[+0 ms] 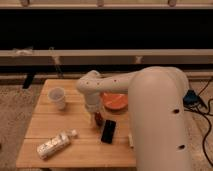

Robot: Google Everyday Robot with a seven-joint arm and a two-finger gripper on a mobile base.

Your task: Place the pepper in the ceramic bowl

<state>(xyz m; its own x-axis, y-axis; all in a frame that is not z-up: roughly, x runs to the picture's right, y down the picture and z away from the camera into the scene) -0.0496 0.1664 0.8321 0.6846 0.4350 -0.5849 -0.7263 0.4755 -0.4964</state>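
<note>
Room: dark shelves and a pale rail are seen behind a light wooden slatted table (pixel 45 122).
Gripper: the robot's two-finger gripper (pixel 96 116) is held low over the table, just in front of the bowl. How wide it is cannot be told.
Arm: the big white arm (pixel 150 100) is bent down, likely so the pepper can be reached from above.
Pepper: the small, slim, dark red glossy pepper (pixel 98 120) is seen right at the gripper's tip, beside the flat black phone (pixel 108 131). Whether it is gripped or only touched cannot be told.
Bowl: the round ceramic bowl with the orange-red inside (pixel 116 101) is set just behind the pepper, so only a short lift and carry is thought to be needed.
Other things: a small whitish cup (pixel 56 97) and a white bottle laid on its side (pixel 55 145) are kept well apart from the pepper.
</note>
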